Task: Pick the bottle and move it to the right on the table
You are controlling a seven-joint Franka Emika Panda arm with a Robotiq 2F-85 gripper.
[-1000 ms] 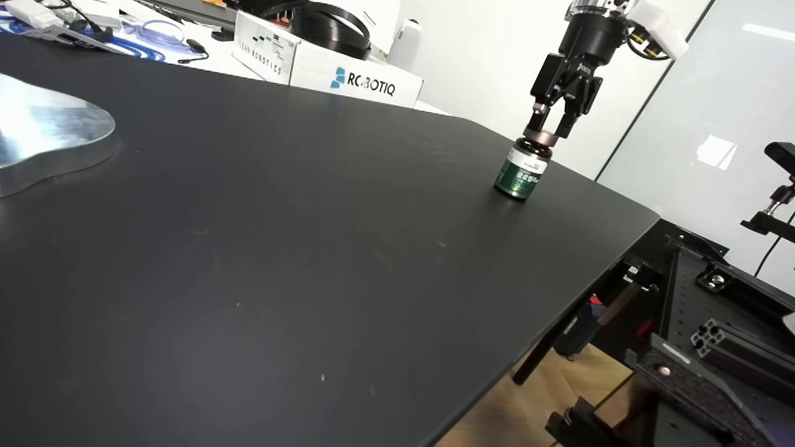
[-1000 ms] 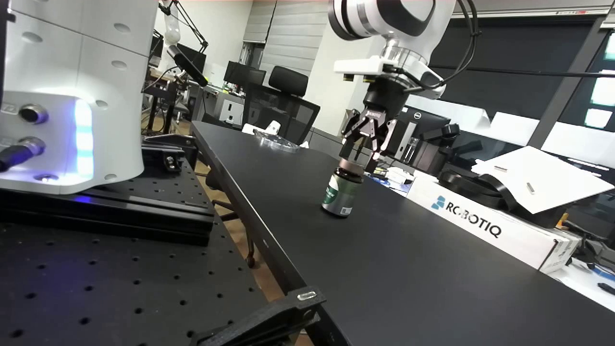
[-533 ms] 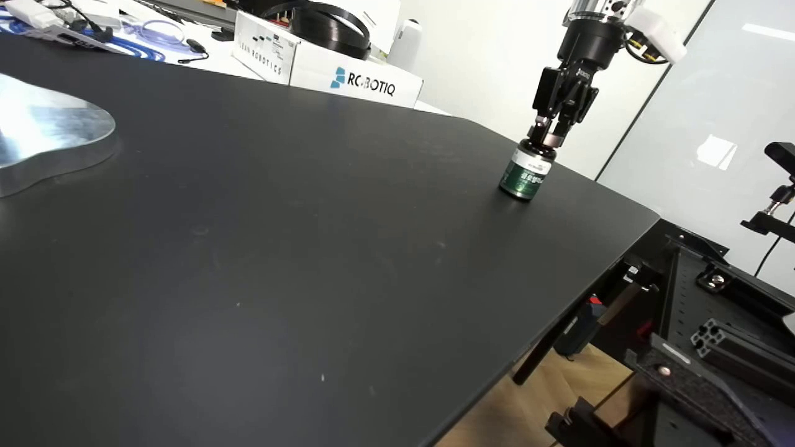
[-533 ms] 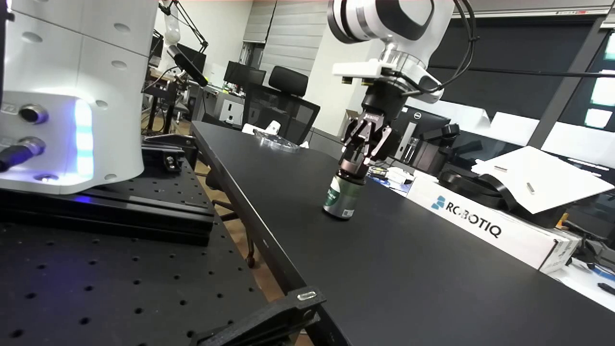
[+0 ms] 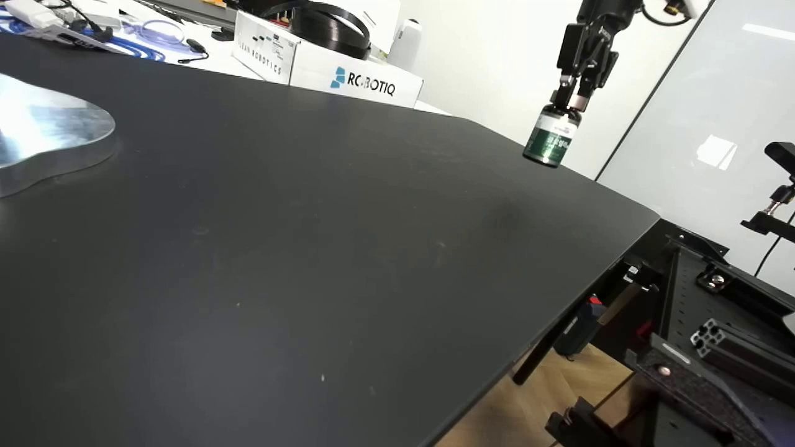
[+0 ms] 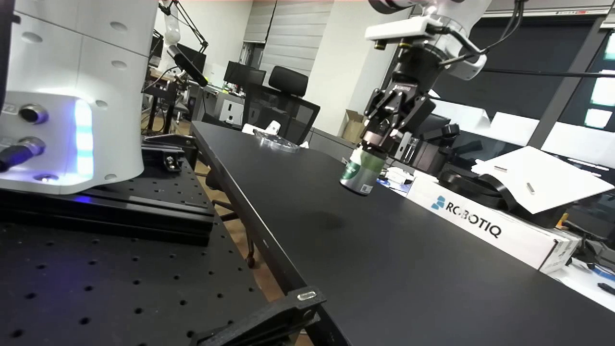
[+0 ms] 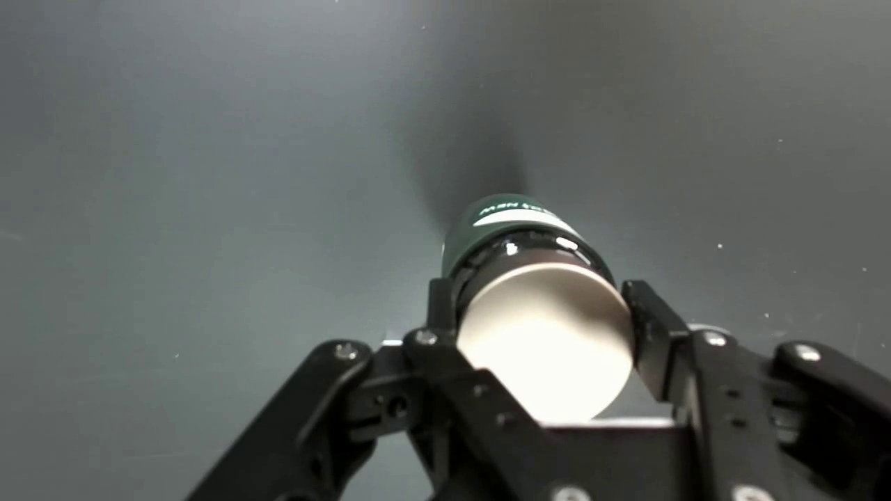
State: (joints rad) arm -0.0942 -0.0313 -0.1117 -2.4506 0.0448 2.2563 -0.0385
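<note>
The bottle (image 5: 551,139) is green banded with white, the table (image 5: 279,248) and end effector (image 7: 539,299) black

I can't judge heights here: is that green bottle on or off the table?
Off: the gripper holds the bottle aloft, its shadow apart on the table.

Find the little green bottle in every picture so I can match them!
In an exterior view: green bottle in the upper right.
In an exterior view: green bottle just right of the middle.
In the wrist view: green bottle a bit below and right of the middle.
Shared landmark: the gripper, holding it in all three.
</note>
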